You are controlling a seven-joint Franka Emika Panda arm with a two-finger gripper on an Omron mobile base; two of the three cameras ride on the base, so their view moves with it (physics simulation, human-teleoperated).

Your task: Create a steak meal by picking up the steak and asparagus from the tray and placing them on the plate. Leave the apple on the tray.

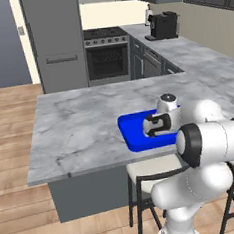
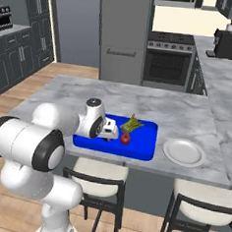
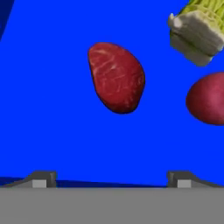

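We count one bright blue rectangular tray (image 2: pixel 142 147) on the marble counter, and one pale round plate (image 2: pixel 184 152) beside it. On the tray lie three foods: one marbled dark red steak (image 3: pixel 117 77), one olive-green asparagus bundle (image 2: pixel 132 123) and one round red apple (image 2: pixel 125 138). Two dark-framed stools (image 2: pixel 94 178) stand under the counter.

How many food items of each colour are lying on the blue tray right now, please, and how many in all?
Dark red, marbled: 1, the steak
Red, smooth and round: 1, the apple
Yellow-green: 1, the asparagus
Total: 3 items on the tray
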